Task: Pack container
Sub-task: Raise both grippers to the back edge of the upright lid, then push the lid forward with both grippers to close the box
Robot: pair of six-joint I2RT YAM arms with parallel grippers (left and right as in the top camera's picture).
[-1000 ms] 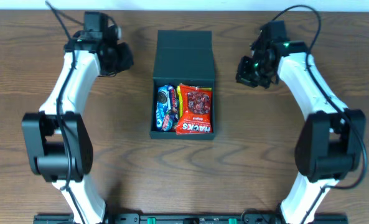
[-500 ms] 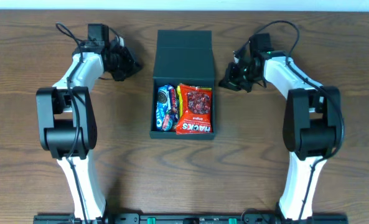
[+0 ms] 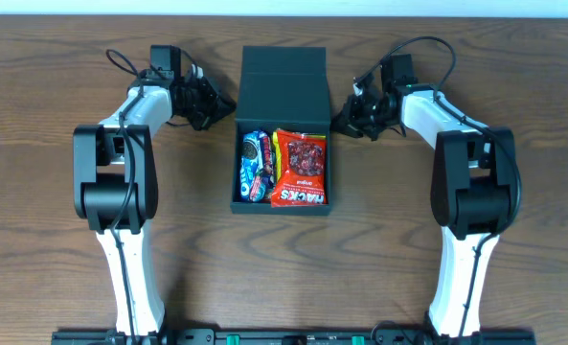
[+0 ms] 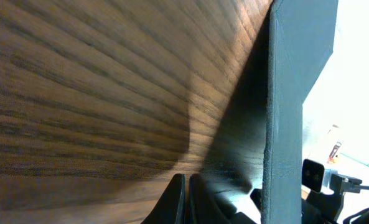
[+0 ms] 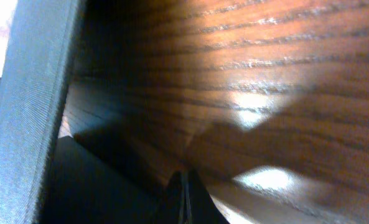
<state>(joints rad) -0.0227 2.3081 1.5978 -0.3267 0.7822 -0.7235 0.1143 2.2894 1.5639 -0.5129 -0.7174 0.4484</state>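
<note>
The container (image 3: 283,205), a shallow matte black box, lies in the middle of the table with its flap lid (image 3: 284,81) standing open at its back. Inside lie a blue cookie packet (image 3: 256,166) and a red snack packet (image 3: 301,169). My left gripper (image 3: 220,107) is shut and empty, low over the wood just left of the lid hinge. My right gripper (image 3: 342,123) is shut and empty, close to the box's right side. In the left wrist view the gripper (image 4: 188,185) points at the container's edge (image 4: 284,124). In the right wrist view the gripper (image 5: 184,186) sits beside the container's wall (image 5: 35,112).
Brown wooden table (image 3: 188,240) all around the box. Both arms reach in from the front edge, elbows bent at the left (image 3: 111,182) and right (image 3: 475,182). Cables loop off each wrist near the back edge.
Both arms have swung inward, bringing the shut grippers from well outside the box to just beside its left and right sides near the hinge. The box and packets have not moved.
</note>
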